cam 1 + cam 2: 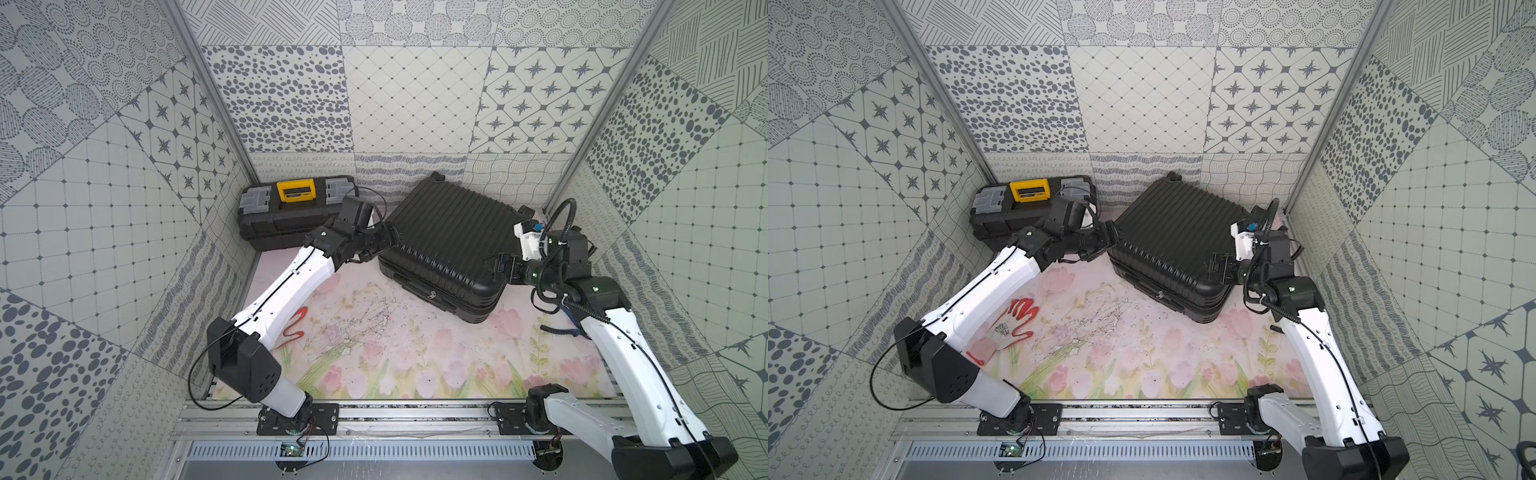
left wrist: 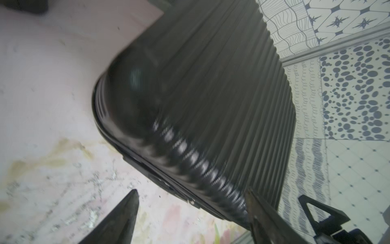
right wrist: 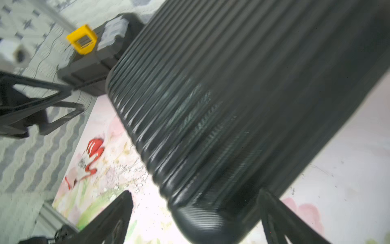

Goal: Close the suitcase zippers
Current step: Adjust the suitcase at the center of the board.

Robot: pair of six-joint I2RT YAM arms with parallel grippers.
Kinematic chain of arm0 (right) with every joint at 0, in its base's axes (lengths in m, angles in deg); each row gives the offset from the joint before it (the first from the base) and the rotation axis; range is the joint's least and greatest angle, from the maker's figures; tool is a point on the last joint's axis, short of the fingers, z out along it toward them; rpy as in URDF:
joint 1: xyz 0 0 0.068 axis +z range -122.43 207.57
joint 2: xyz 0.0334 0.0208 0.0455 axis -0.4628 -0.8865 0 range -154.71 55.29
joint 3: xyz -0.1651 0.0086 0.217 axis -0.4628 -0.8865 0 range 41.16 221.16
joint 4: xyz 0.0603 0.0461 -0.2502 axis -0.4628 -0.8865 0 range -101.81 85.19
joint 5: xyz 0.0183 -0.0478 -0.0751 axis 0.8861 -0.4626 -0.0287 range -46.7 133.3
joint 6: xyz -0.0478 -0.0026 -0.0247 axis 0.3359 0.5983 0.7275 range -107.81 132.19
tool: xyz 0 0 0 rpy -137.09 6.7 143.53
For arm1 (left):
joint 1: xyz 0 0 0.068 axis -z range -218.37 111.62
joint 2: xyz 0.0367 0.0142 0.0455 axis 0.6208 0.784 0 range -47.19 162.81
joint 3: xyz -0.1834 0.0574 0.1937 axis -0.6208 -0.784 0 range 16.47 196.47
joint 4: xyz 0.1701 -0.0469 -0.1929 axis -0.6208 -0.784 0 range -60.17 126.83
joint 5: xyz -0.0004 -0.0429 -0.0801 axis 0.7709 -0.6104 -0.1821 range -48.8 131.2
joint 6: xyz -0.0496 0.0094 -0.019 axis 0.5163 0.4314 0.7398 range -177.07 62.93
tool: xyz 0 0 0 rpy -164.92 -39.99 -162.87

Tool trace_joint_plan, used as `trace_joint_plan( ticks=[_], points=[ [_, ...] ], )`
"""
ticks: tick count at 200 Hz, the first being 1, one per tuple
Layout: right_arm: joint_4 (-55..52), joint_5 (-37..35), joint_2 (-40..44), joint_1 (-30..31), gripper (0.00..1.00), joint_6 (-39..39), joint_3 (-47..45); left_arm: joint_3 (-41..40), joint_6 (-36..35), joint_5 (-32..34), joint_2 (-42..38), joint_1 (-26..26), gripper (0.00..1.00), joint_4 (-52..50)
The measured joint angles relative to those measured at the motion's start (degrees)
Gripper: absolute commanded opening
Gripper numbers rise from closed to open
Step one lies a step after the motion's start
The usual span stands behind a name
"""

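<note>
The black ribbed suitcase [image 1: 449,245] [image 1: 1175,241] lies flat on the floral mat at the back, its two shell halves together. The zippers [image 1: 424,289] run along the seam on its front side, with a small pull [image 1: 1160,295] hanging there. My left gripper [image 1: 388,237] [image 2: 193,211] is open at the suitcase's left corner, and the shell edge [image 2: 190,147] sits between its spread fingers [image 2: 128,207]. My right gripper [image 1: 500,264] [image 3: 195,211] is open at the right front corner, and that rounded corner [image 3: 200,219] lies between its fingers [image 3: 114,215].
A black toolbox [image 1: 291,212] [image 3: 95,52] with a yellow latch stands in the back left corner, beside the left wrist. A red and white glove [image 1: 1013,328] lies on the mat under the left arm. Patterned walls [image 1: 124,249] close in on three sides.
</note>
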Motion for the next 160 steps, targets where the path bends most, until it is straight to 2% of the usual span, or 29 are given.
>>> trace_joint_plan(
  ticks=[36, 82, 109, 160],
  points=[
    [-0.94, 3.80, -4.98, -11.91, 0.98, -1.75, 0.76, 18.69, -13.53, -1.09, 14.93, -5.60, 0.79, -6.25],
    [1.95, 7.45, -13.53, -17.05, 0.97, -4.37, 0.90, 36.98, -23.47, -7.34, 31.06, -8.15, 0.79, -11.39],
    [3.87, 11.65, -19.08, -17.86, 0.98, -5.05, 2.82, 41.29, -25.31, -12.57, 36.63, -8.24, 0.79, -12.02],
    [4.02, 12.37, -27.74, -18.71, 0.98, -1.99, 10.43, 44.35, -27.61, -20.00, 41.40, -8.39, 0.76, -10.58]
  ],
)
